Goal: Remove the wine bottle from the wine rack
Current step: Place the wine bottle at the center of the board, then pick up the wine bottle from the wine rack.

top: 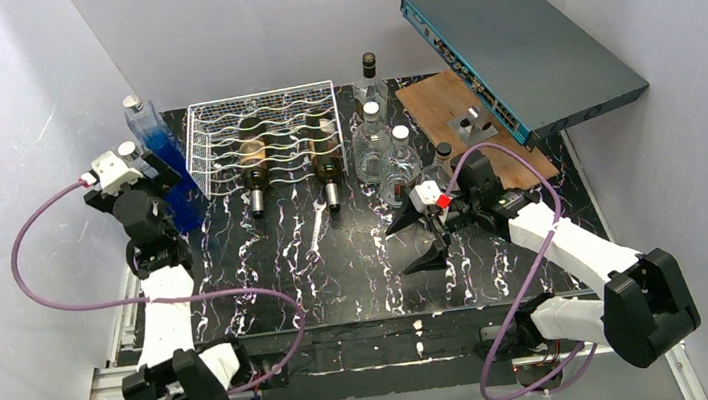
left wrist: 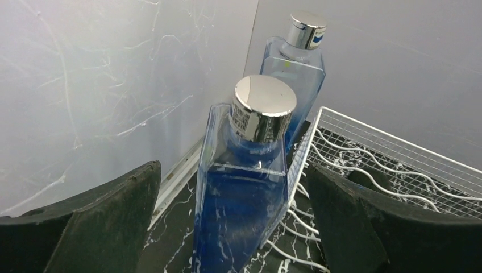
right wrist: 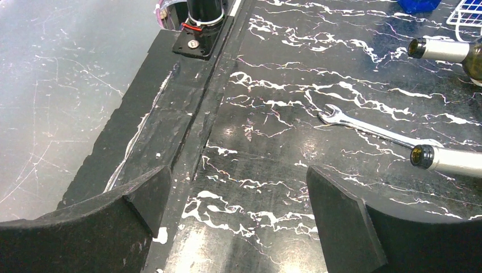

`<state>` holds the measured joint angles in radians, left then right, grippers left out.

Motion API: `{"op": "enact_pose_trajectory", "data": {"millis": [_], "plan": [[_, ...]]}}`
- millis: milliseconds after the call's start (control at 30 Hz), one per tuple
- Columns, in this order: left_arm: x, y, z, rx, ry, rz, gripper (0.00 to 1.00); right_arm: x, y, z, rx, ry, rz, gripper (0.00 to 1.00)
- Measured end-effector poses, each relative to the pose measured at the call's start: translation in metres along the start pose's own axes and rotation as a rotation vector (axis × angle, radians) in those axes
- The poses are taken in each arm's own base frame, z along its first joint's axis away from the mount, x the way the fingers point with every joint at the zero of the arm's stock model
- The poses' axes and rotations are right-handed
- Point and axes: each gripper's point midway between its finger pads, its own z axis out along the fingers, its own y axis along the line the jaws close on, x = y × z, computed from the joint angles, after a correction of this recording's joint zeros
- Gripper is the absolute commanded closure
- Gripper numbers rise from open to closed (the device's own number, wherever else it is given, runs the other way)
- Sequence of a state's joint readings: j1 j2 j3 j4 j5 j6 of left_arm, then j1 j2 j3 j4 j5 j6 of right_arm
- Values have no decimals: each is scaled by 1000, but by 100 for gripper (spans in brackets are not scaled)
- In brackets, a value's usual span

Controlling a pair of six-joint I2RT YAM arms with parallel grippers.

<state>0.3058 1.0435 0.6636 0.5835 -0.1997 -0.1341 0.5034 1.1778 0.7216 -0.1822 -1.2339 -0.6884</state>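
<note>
The silver-white wire wine rack point(top: 262, 130) sits at the back left of the black marble table. Two dark wine bottles lie in it, necks poking out the front: one on the left point(top: 253, 163), one on the right point(top: 326, 161). My left gripper point(top: 169, 171) is open beside the rack's left edge, its jaws standing either side of a blue square bottle point(left wrist: 244, 193) without touching it. The rack also shows in the left wrist view point(left wrist: 398, 159). My right gripper point(top: 415, 238) is open and empty, low over the table point(right wrist: 239, 176), with both bottle necks point(right wrist: 437, 50) point(right wrist: 449, 159) to its left.
A second blue bottle point(left wrist: 295, 62) stands behind the first. A wrench point(top: 318, 226) lies in front of the rack. Clear glass bottles point(top: 376, 147) stand right of the rack, next to a wooden board point(top: 461, 117) and a tilted grey-blue box point(top: 523, 40).
</note>
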Motion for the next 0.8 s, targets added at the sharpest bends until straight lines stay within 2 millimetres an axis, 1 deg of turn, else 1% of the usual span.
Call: {"op": "enact_pose_trajectory", "data": {"millis": [200,367,500,533,567,700,800], "plan": [[3,3,-27,1,23,-51,2,-1,0,0,2,-1,-6,1],[5,-1,-44,12,57,-100,2,-1,0,0,3,0,-8,2],[13,-6,-60,23,112,-142,2,-1,0,0,5,2,-10,2],[14,-7,-62,23,116,-146,2,-1,0,0,5,2,-11,2],[18,-10,-70,29,146,-160,2,-1,0,0,5,2,-12,2],[34,-13,-87,20,262,-179,2,0,-1,-1,9,5,-19,2],[40,-17,-98,21,339,-178,2,0,-3,-1,14,9,-25,2]]}}
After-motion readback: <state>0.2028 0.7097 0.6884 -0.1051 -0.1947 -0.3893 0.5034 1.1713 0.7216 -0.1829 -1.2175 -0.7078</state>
